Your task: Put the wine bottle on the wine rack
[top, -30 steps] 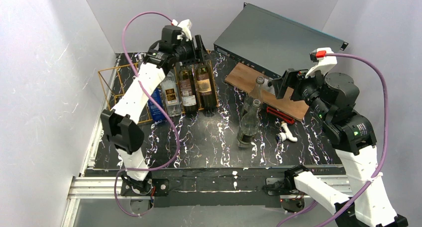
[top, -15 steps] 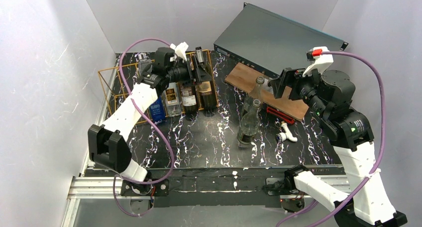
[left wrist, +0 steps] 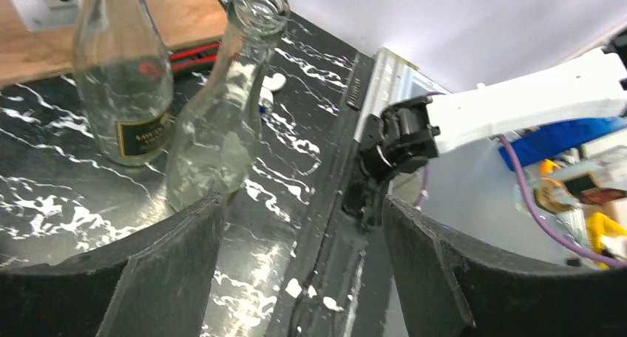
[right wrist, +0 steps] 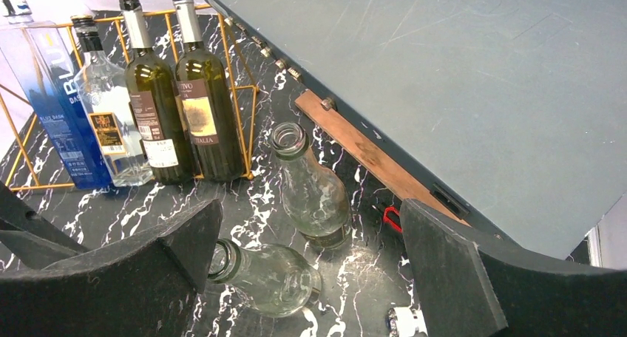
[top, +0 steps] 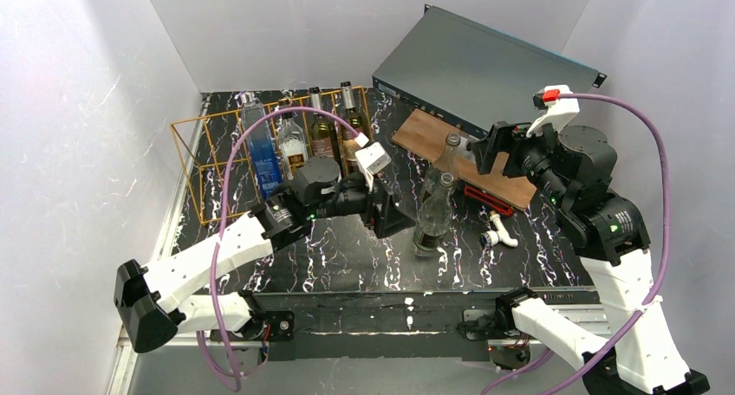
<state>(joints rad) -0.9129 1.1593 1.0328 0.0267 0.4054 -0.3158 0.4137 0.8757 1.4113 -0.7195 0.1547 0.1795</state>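
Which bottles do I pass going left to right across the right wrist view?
Blue bottle, clear square bottle, white-labelled wine bottle, tan-labelled wine bottle, upright empty glass bottle.

Plain white panel walls (top: 78,109) are enclosing a black marble-patterned bench (top: 347,256) on three sides, with soft, even light falling across its white veins. A flat dark grey metal case (top: 485,66) is sitting angled at the back right, and a silver aluminium rail (top: 160,324) is running along the near edge.

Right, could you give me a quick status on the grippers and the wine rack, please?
Left gripper open, empty, facing two clear bottles. Right gripper open, empty, near them. Wine rack holds four bottles; its left bays free.
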